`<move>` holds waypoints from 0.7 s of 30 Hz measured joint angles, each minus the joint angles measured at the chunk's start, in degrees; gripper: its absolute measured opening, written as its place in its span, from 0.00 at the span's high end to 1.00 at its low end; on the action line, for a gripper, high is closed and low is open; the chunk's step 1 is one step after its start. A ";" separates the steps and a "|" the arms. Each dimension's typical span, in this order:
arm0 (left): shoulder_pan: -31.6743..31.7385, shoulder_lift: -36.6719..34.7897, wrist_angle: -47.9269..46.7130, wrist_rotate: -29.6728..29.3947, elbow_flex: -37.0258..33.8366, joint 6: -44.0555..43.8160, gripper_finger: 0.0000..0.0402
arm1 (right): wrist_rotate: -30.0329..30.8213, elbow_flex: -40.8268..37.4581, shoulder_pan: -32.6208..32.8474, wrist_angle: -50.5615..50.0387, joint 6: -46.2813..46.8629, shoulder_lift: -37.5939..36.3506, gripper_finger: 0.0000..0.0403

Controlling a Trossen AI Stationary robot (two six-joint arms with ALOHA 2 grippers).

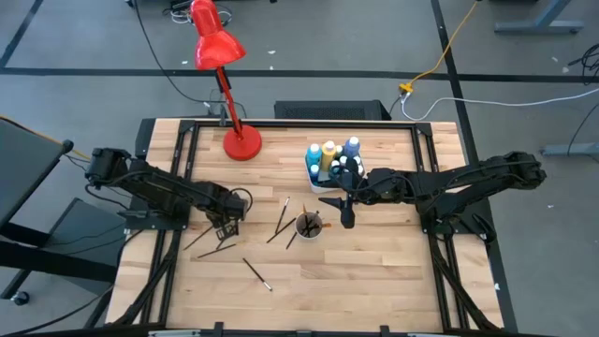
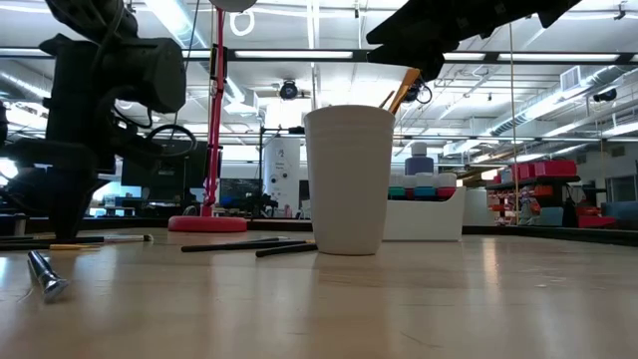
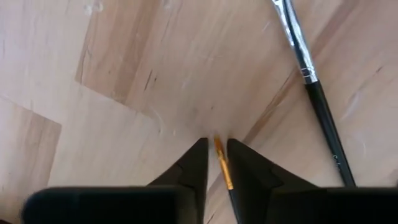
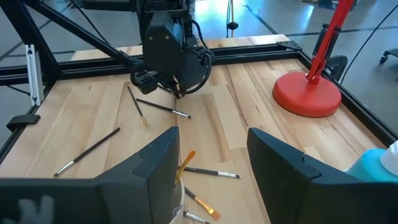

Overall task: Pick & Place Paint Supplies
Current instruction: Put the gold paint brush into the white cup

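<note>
The task stood partly complete. The white cup (image 1: 308, 226) near the table centre already held at least one or two brushes, their bristle ends projecting above the rim in the low view, and the paint bottles (image 1: 332, 159) were grouped upright in a white tray (image 1: 313, 174) behind the cup, beside the red lamp base (image 1: 242, 144). Several brushes (image 1: 280, 218) remained loose on the wooden table (image 1: 374, 271): a few just left of the cup, others near the left arm, and one (image 1: 257, 273) lying apart toward the front edge. The left gripper (image 3: 216, 163) was down at the table surface on the left side, its fingers drawn close around a thin brush with an orange tip (image 3: 221, 163), about to pinch it. The right gripper (image 4: 211, 165) hung above the cup with its fingers about half open and nothing between them. By this reading, the loose brushes still required collection, and the brush between the left fingers appeared to be the item about to be grasped.
</note>
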 joint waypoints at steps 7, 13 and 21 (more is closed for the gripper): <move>-0.11 0.01 1.59 -0.73 0.08 -2.45 0.98 | 0.00 0.00 0.02 0.01 0.00 -0.01 0.52; -0.61 0.24 2.01 -8.14 4.31 -3.34 0.99 | 0.00 0.00 0.01 0.09 0.00 -0.02 0.52; -0.76 0.23 0.92 -17.12 17.27 -0.71 0.99 | 0.00 0.00 0.01 1.31 -0.02 -0.02 0.52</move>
